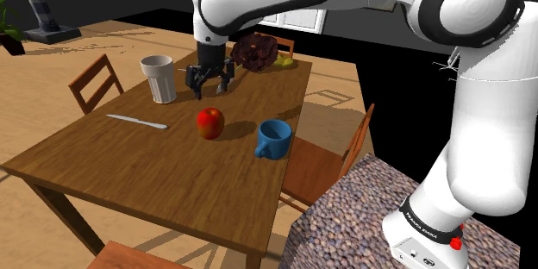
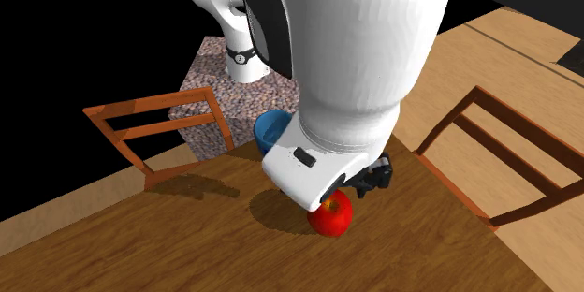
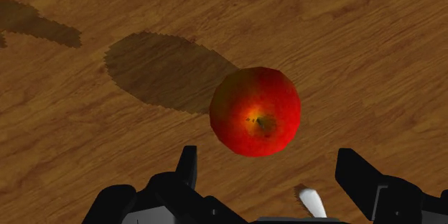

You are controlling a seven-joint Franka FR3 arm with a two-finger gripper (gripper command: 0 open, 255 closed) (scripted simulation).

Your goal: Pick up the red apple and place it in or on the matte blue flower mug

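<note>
Round red apple [image 1: 209, 122] with a yellowish patch noted resting on the brown wooden tabletop [image 1: 172, 177]. Matte blue handled mug [image 1: 274, 138] is set near the apple, not touching it, and is seen empty. Black two-finger tool [image 3: 273, 179] is held open just above the apple, its fingers spread and nothing gripped. Judged: no step completed; descent, grasp, lift and carry to the mug are all left.
</note>
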